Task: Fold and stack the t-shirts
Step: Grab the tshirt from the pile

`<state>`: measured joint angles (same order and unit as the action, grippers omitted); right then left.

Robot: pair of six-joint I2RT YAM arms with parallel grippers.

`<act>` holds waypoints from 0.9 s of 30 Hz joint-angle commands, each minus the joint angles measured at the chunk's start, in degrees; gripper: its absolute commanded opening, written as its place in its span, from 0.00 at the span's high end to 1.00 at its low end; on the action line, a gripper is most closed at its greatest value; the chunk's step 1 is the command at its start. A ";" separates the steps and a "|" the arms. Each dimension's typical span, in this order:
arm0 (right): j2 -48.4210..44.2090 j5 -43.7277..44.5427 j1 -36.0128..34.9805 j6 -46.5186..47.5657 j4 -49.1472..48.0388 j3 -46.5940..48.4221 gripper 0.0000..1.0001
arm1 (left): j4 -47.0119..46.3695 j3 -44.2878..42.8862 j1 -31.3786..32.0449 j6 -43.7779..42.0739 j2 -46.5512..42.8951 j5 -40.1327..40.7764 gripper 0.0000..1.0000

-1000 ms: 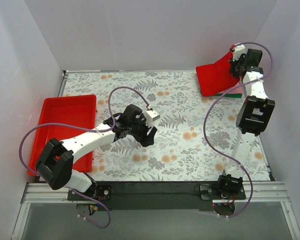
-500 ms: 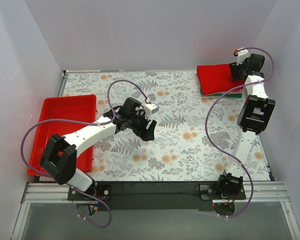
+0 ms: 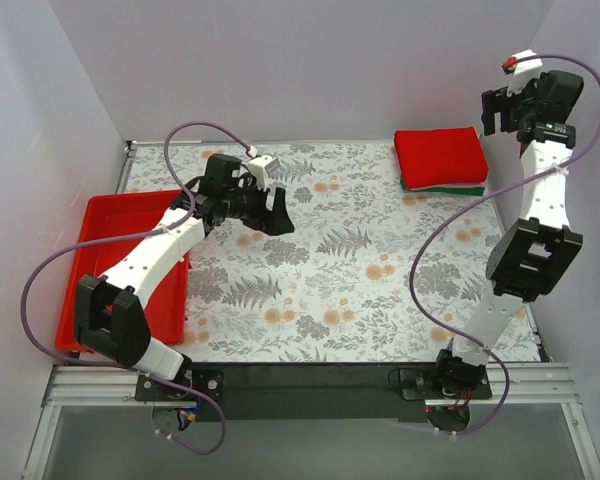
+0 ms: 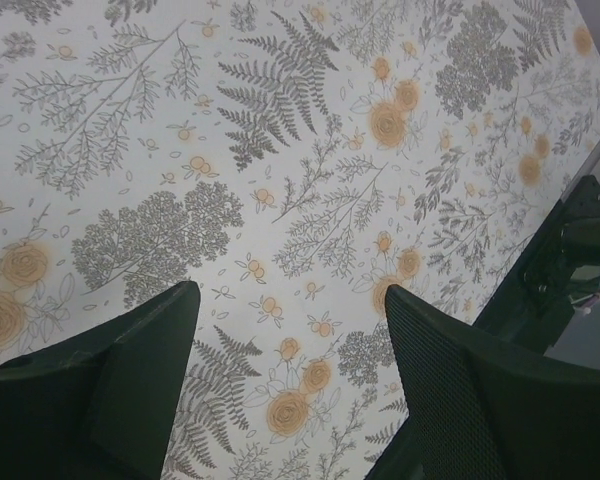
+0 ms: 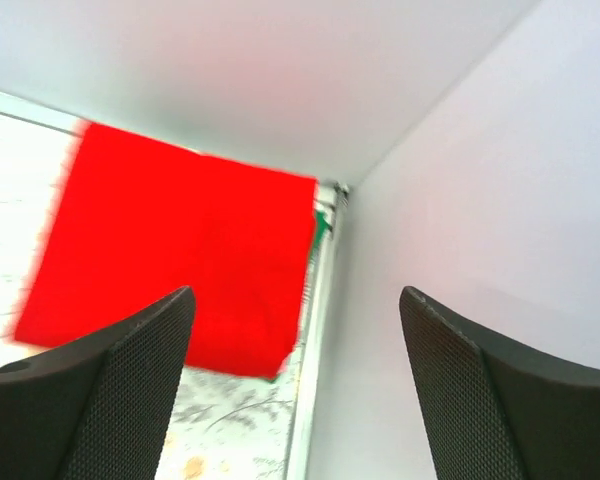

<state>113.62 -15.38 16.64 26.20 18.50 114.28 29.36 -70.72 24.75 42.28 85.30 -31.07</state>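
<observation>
A bright red folded t-shirt (image 3: pixel 438 155) lies flat at the table's far right corner. It lies above a dark green t-shirt, of which only an edge (image 3: pixel 458 189) shows. In the right wrist view the red t-shirt (image 5: pixel 180 255) sits below, with a green sliver (image 5: pixel 322 228) at its corner. My right gripper (image 3: pixel 493 110) hangs open high above and to the right of the stack, holding nothing (image 5: pixel 295 340). My left gripper (image 3: pixel 277 211) is open over the flowered cloth at mid-left, nothing between its fingers (image 4: pixel 290 330). A pink t-shirt lies between the red and the green one.
A rigid red tray (image 3: pixel 130 215) sits at the table's left edge, partly under the left arm. The flowered tablecloth (image 3: pixel 360 270) covers the table. White walls close in the back and both sides, and the right wall stands next to the stack.
My right gripper opened and let go of the red t-shirt, which dropped flat onto the stack, then rose up and away. My left arm swung back toward the far left.
</observation>
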 commanded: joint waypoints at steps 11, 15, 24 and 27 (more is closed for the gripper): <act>-26.95 -21.88 -4.24 -6.95 20.87 -27.58 0.01 | 7.29 -7.16 -11.39 2.81 0.40 1.17 0.22; -35.65 -22.15 -7.85 -5.81 19.47 -42.97 0.02 | 6.50 -1.28 -11.39 1.31 -2.05 5.57 0.20; -52.88 -16.53 -15.85 -6.42 13.32 -66.63 0.02 | 5.53 10.86 -11.39 -0.53 -9.18 9.36 0.16; -55.70 -17.06 -16.38 -7.21 13.40 -68.22 0.02 | 5.97 11.31 -11.39 -0.18 -10.41 9.02 0.15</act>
<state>60.18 -32.91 0.67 19.62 35.51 46.54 35.88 -59.53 13.23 42.81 78.48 -22.85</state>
